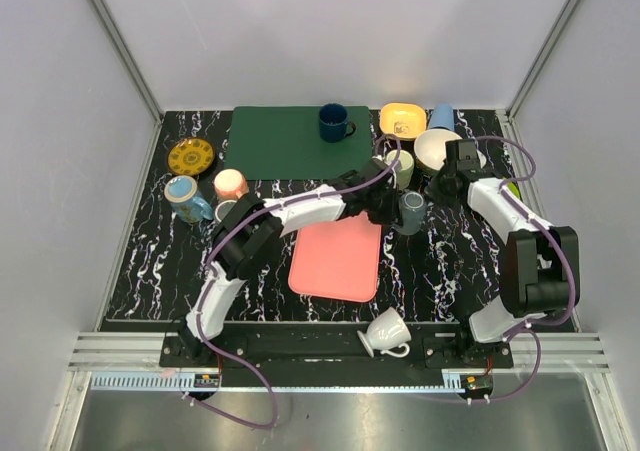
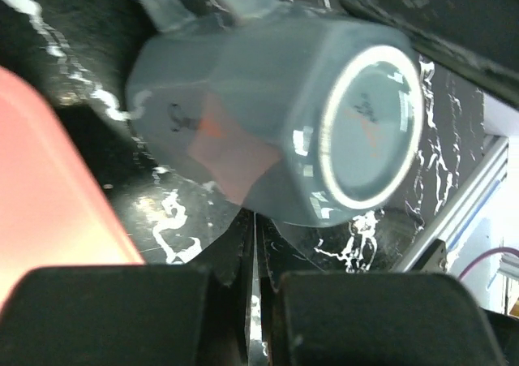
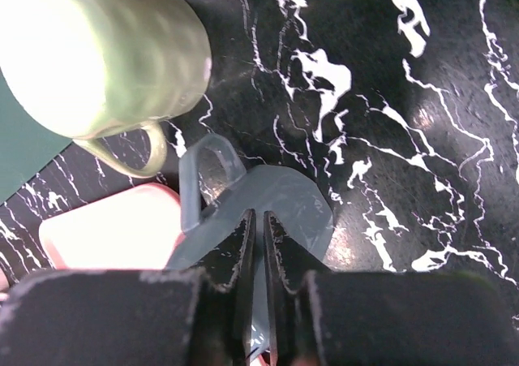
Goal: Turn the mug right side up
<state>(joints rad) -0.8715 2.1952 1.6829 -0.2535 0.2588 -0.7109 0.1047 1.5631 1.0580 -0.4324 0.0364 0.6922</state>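
The grey-blue faceted mug (image 1: 411,212) stands on the black marble table just right of the pink tray (image 1: 338,259). In the left wrist view the mug (image 2: 243,114) fills the frame, tilted, one round pale-ringed end facing right. I cannot tell which end that is. My left gripper (image 1: 385,206) is shut and empty, its tips (image 2: 255,216) right under the mug's side. My right gripper (image 1: 432,189) reaches in from the right. Its jaws (image 3: 261,216) stand a narrow slit apart on the mug (image 3: 304,208), with grey wall between them and the handle (image 3: 207,171) to the upper left.
A pale green mug (image 1: 400,166) lies close behind the grey one, handle toward it (image 3: 97,49). Behind stand a white bowl (image 1: 435,149), yellow dish (image 1: 402,119), blue cup (image 1: 441,117) and a navy mug (image 1: 333,123) on a green mat. A white mug (image 1: 385,333) lies near the bases; cups sit far left (image 1: 231,183).
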